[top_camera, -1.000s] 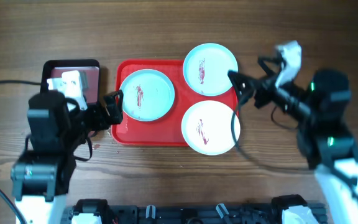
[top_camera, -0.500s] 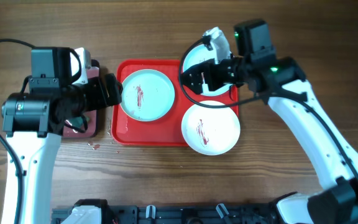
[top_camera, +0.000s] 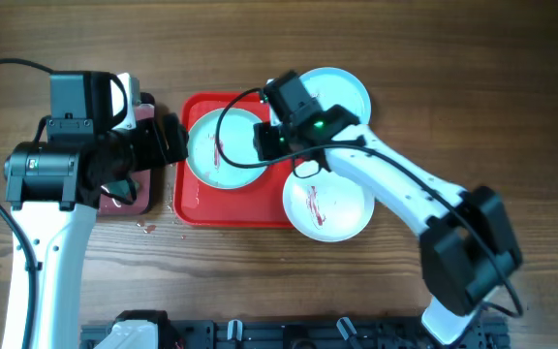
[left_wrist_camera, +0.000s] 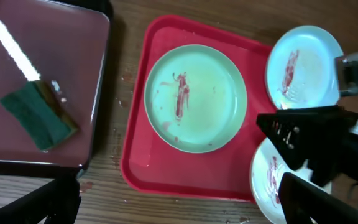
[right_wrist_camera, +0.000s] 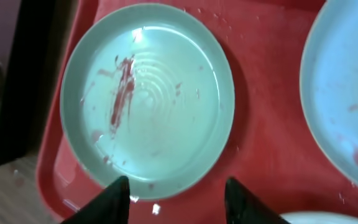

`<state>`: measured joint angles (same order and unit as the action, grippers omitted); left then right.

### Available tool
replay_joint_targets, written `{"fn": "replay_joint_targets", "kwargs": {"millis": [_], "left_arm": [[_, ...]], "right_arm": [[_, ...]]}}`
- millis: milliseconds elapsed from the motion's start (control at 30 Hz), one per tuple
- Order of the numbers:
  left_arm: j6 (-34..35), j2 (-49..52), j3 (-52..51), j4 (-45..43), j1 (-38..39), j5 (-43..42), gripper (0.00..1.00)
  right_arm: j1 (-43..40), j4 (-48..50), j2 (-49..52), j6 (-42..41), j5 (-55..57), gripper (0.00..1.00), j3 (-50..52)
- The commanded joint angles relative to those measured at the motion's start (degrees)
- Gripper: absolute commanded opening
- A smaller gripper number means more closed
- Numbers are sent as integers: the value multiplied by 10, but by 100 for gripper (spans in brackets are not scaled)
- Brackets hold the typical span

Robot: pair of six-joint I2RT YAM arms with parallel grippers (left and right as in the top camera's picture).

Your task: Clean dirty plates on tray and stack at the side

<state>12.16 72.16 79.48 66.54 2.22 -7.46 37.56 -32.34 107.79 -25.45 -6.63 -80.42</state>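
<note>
The red tray [top_camera: 260,215] holds a turquoise plate [top_camera: 223,160] with a reddish smear on its left half. A second turquoise plate [top_camera: 342,89] overhangs the tray's far right corner, and a white plate [top_camera: 329,202] overhangs its near right corner; both are smeared. My right gripper [top_camera: 260,147] hovers over the left plate's right side. In the right wrist view that plate [right_wrist_camera: 148,99] fills the left and middle of the frame and the right gripper [right_wrist_camera: 176,199] is open over its near rim, holding nothing. My left gripper [top_camera: 174,143] is open beside the tray's left edge, above the table [left_wrist_camera: 185,208].
A black-rimmed tray [left_wrist_camera: 98,81] left of the red tray carries a green sponge [left_wrist_camera: 39,115]. The right arm [left_wrist_camera: 319,140] crosses above the white plate [left_wrist_camera: 263,180]. Small red drips mark the wood [top_camera: 148,229] by the red tray's near left corner.
The right arm has swung left from over the far right plate to over the left plate, and its jaws have narrowed. The left arm has held still for the last half second.
</note>
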Motion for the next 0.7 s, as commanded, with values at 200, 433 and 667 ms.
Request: {"fn": "replay_joint_targets", "kwargs": {"millis": [200, 433, 667], "left_arm": [[53, 32, 10, -5, 2, 29, 100], [103, 68, 10, -5, 2, 65, 100], [233, 107, 10, -1, 2, 151, 100]], "right_arm": [[12, 56, 112, -52, 107, 33, -13], [12, 88, 146, -51, 122, 33, -13], [12, 104, 162, -51, 122, 4, -13]]}}
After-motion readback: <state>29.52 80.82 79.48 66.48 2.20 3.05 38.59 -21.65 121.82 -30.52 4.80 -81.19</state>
